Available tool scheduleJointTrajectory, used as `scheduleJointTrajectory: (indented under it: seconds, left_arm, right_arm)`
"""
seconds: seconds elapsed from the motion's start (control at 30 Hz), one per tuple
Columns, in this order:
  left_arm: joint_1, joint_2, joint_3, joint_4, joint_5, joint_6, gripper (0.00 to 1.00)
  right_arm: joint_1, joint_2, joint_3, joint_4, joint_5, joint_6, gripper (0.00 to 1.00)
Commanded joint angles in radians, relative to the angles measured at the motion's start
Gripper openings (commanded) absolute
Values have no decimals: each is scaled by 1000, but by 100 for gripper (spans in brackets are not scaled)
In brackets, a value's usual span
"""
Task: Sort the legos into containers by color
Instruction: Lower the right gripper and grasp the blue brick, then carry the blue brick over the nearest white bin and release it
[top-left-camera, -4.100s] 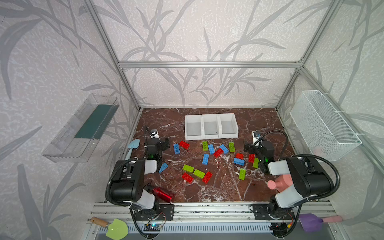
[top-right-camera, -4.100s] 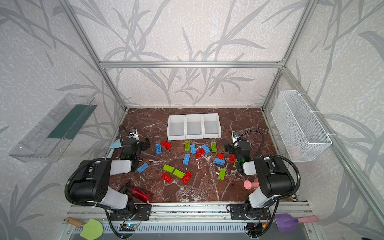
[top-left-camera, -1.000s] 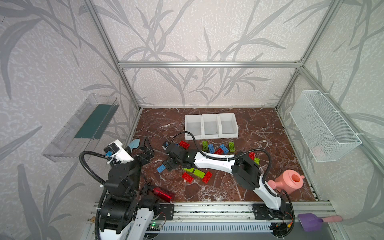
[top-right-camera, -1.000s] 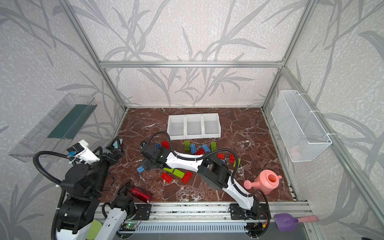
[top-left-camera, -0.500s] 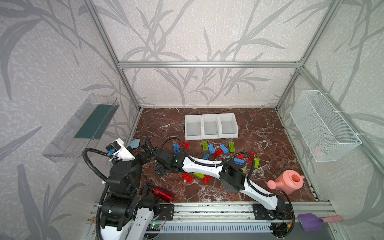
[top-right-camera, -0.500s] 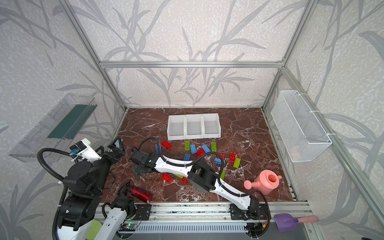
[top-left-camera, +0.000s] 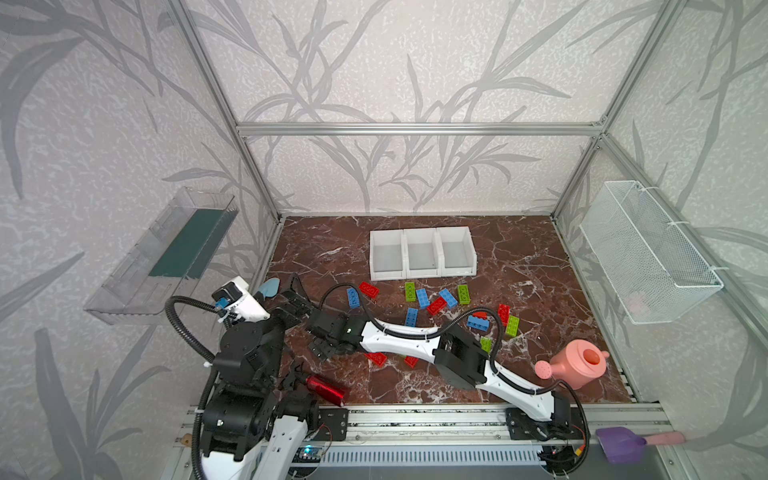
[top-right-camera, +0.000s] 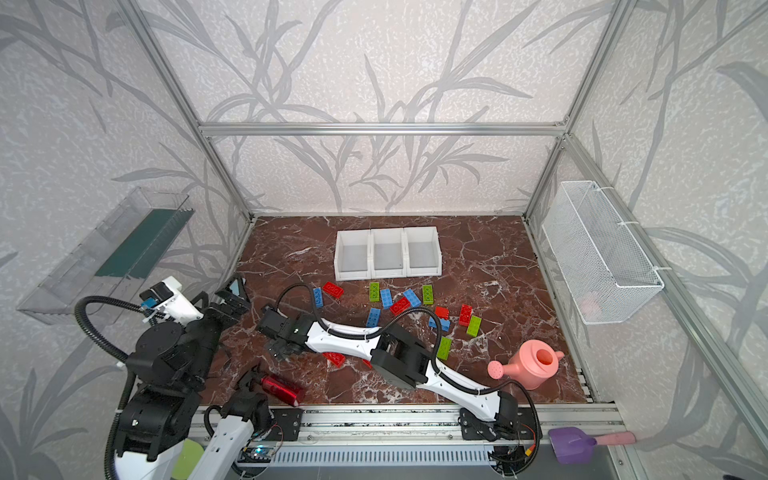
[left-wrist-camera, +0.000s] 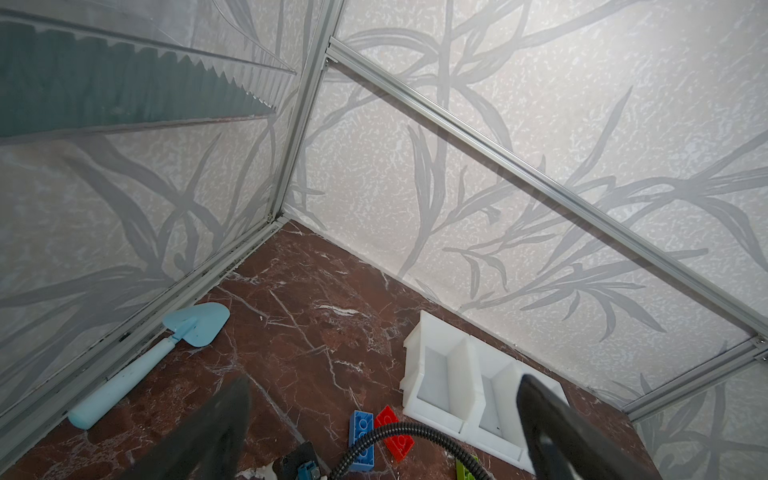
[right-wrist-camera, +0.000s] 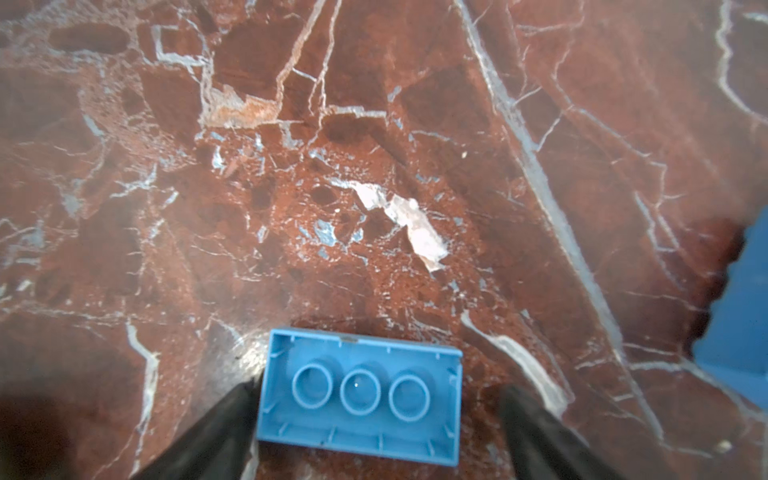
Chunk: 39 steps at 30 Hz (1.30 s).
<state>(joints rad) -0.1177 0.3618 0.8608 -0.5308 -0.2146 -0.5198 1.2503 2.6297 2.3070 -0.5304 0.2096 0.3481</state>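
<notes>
R pincer (right-wrist-camera: 378, 390) spread, astride upturned blue lego (right-wrist-camera: 359, 395); L pincer (left-wrist-camera: 384, 381) spread; red bottle (top-left-camera: 326, 386) nr.

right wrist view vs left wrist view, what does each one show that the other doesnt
Only the right wrist view: an upturned blue lego, hollow side up, between the fingers of the open right gripper; one finger is at its edge, the other apart.

Only the left wrist view: the containers, a light blue trowel by the wall, a studded blue lego beside a red lego, and the open left gripper.

Both: the red marble table.
</notes>
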Motion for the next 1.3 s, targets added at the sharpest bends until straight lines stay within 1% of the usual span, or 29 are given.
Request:
scheduleJointTrajectory:
  seconds: [0.0,0.07,0.17,0.2,0.23,0.33,0.53,0.7,0.77,0.93,1.07,1.13,1.27]
  left_arm:
    - [-2,9,-13,-1,-3,-13,99]
    - [-3,6,-15,-1,-6,-12,99]
    - [-2,9,-17,0,-8,-11,99]
    - [-1,10,-17,-1,-11,-11,99]
    - [-1,11,-18,0,-13,-11,99]
    - [0,11,-21,1,-13,-14,99]
    - [0,18,-26,8,-7,-11,99]
    - [1,22,-32,11,-7,-22,99]
    - [1,23,-32,11,-4,-23,99]
    - [1,29,-34,11,-3,-25,99]
    - [3,31,-42,18,5,-35,99]
    - [2,37,-45,23,15,-37,99]
    - [2,49,-46,23,21,-37,99]
  right_arm:
    - [4,27,26,-41,30,-9,80]
    - [5,26,23,-41,36,-9,77]
    - [5,9,-3,-20,43,0,62]
    - [5,2,-11,-11,43,3,59]
    - [3,-6,-19,-2,43,2,58]
    - [4,-39,-51,19,48,-3,50]
    - [-1,-188,-225,123,67,-12,48]
    - [-30,-329,-366,174,43,-37,48]
    - [-49,-375,-404,178,40,-45,48]
    - [-139,-473,-487,183,-27,-39,48]
    - [-212,-496,-494,174,-52,-52,48]
    - [-276,-491,-481,172,-83,-45,48]
    - [-358,-456,-422,155,-125,-39,48]
